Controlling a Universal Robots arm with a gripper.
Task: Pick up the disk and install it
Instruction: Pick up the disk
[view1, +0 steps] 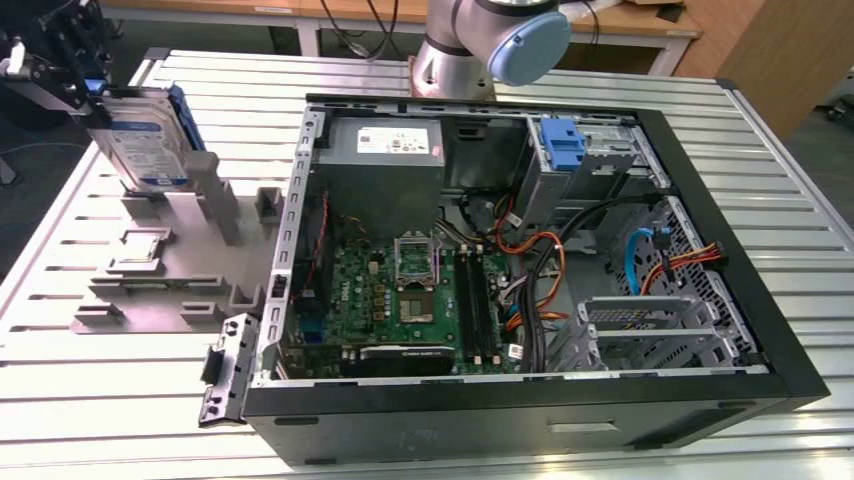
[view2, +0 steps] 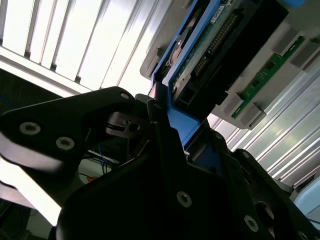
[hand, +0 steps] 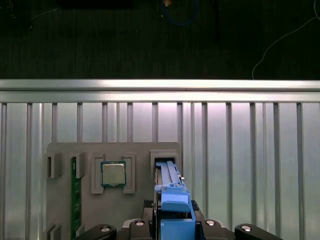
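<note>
The disk (view1: 144, 140), a silver-grey drive with a white-and-blue label in a blue carrier, stands upright on edge at the tall slot of the grey fixture (view1: 160, 290) on the exterior view's left. My gripper (view1: 86, 90) is over its upper end, shut on the blue carrier. The second wrist view has the black fingers (view2: 125, 125) pressed against both sides of the carrier, with the disk's (view2: 210, 45) circuit-board face beyond. In the first wrist view the disk (hand: 172, 197) runs from my gripper (hand: 172, 224) down toward the fixture's slot (hand: 165, 161).
An open computer case (view1: 534, 250) lies on the slatted table, with a blue bracket (view1: 567, 150) in its upper drive bay and a metal cage (view1: 654, 330) lower down. The fixture (hand: 137, 150) also holds a small square chip (hand: 113, 174) and a green memory stick (hand: 76, 195).
</note>
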